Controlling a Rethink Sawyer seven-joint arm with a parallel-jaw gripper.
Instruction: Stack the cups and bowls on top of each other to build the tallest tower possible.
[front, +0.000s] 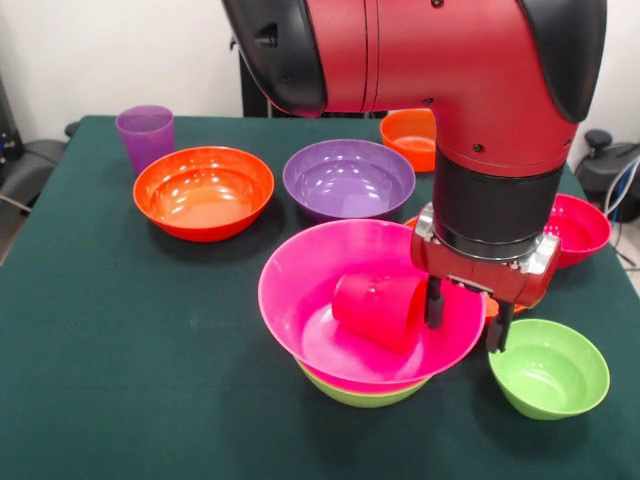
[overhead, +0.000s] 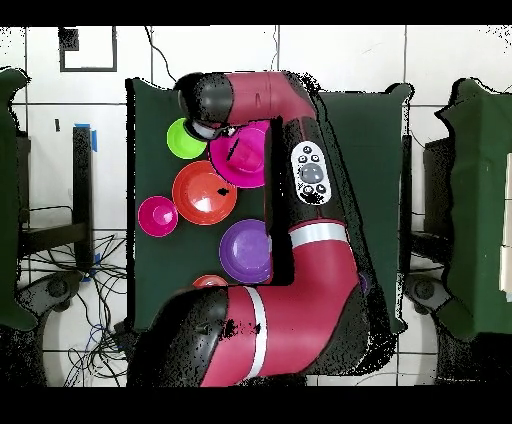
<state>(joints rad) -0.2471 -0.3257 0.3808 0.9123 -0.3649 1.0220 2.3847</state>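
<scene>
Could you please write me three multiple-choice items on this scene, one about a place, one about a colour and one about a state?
1. Where is the red-pink cup?
A. Inside the big pink bowl
B. Beside the purple cup
C. In the purple bowl

2. What colour is the bowl under the big pink bowl?
A. Orange
B. Lime green
C. Purple

3. How does the red-pink cup sit?
A. Upright
B. Upside down
C. Tipped on its side

Answers: 1 A, the cup rests within the pink bowl's wall. 2 B, a lime green bowl rim shows beneath it. 3 C, its side faces up and it leans beside the gripper fingers.
</scene>
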